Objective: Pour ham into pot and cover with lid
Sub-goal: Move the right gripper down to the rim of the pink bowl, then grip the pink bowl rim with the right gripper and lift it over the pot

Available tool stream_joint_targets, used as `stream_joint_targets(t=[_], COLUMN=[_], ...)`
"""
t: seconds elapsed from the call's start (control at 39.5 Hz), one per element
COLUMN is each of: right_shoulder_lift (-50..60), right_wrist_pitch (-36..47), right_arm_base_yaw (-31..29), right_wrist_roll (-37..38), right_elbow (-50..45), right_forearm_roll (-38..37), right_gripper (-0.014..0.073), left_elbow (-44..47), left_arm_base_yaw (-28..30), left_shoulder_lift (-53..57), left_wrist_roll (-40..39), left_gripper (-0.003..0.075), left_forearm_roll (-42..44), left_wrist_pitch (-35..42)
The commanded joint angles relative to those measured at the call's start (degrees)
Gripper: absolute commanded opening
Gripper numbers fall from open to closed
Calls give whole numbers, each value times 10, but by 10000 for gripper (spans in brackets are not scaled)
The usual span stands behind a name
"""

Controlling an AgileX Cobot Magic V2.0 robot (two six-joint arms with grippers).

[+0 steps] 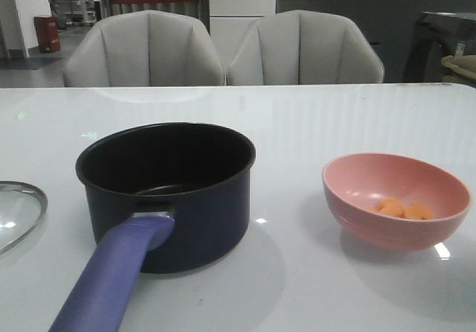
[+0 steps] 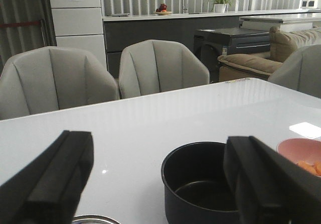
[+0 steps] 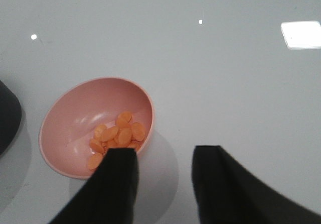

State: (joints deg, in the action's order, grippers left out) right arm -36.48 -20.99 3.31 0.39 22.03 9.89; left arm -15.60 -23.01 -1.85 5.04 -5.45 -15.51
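The dark navy pot (image 1: pixel 167 190) stands left of centre on the white table, its purple-blue handle (image 1: pixel 111 276) pointing to the front edge. It also shows in the left wrist view (image 2: pixel 200 189). The glass lid (image 1: pixel 16 213) lies flat at the far left, cut by the frame edge. Orange ham slices (image 1: pixel 403 210) lie in a pink bowl (image 1: pixel 396 199) at the right. My right gripper (image 3: pixel 163 156) is open above the table, one finger over the bowl's (image 3: pixel 95 126) near rim beside the ham (image 3: pixel 116 136). My left gripper (image 2: pixel 158 156) is open and empty above the table, near the pot.
Two grey chairs (image 1: pixel 223 49) stand behind the table's far edge. The table (image 1: pixel 320 116) is glossy white. Neither arm shows in the front view.
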Motion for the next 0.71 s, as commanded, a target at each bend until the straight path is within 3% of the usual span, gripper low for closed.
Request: stream_joint_targets(t=[0.0, 0.68], right_shoulder_lift=[-54, -534], right_wrist_pitch=[21, -135], right_arm_base_yaw=[7, 21], right_wrist_roll=[1, 0], right_elbow=[52, 345], right_forearm_roll=[4, 8], right_gripper=[507, 505], left_elbow=[-15, -15], left_arm_base_yaw=[-5, -5], left_shoulder_lift=[-7, -7], left_wrist_roll=[1, 1], left_gripper=[574, 574], left_forearm_roll=[-2, -4], left_wrist_pitch=[47, 46])
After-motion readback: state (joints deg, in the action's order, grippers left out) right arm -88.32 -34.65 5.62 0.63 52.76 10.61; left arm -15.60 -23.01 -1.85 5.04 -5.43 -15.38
